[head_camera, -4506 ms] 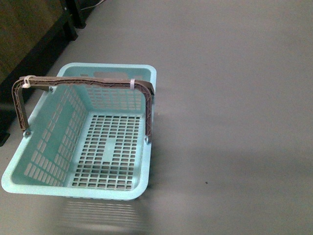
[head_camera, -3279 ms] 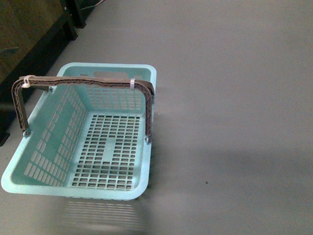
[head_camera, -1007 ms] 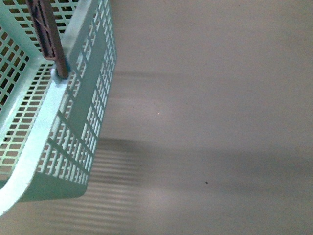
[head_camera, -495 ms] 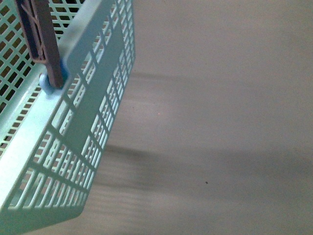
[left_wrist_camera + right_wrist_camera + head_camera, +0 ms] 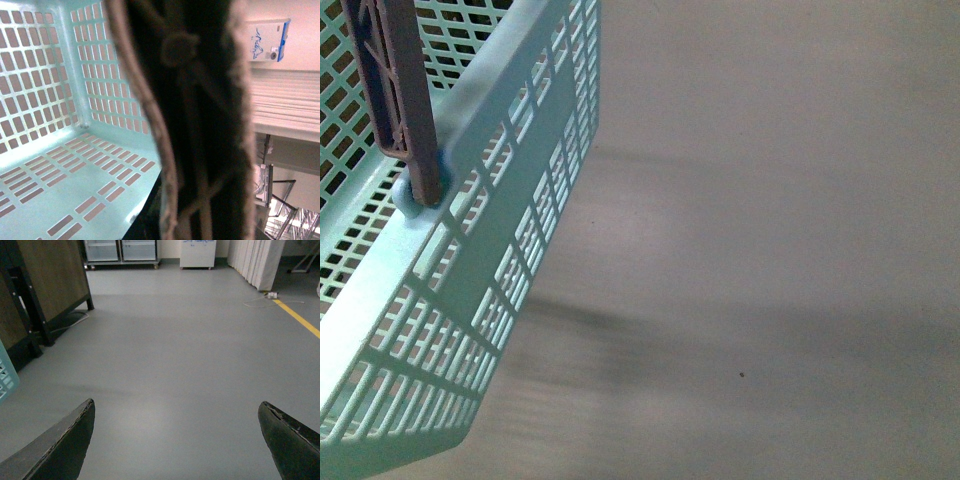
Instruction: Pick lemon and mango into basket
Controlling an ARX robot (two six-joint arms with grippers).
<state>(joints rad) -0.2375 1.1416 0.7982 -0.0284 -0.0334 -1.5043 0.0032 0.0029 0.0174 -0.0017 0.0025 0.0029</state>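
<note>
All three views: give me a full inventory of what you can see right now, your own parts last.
basket: one, light blue-green, tilted, close at the front view's left.
handle: one, brown, on the basket.
floor: grey, under everything.
wooden panel: one, dark brown with a black frame, standing on the floor.
glass-door cabinets: two, pale, by the far wall.
yellow line: one, on the floor.
lemon, mango: none in view.
right gripper: one, dark, open, above the floor.
left gripper: cannot be made out; a dark blurred bar fills its view.
</note>
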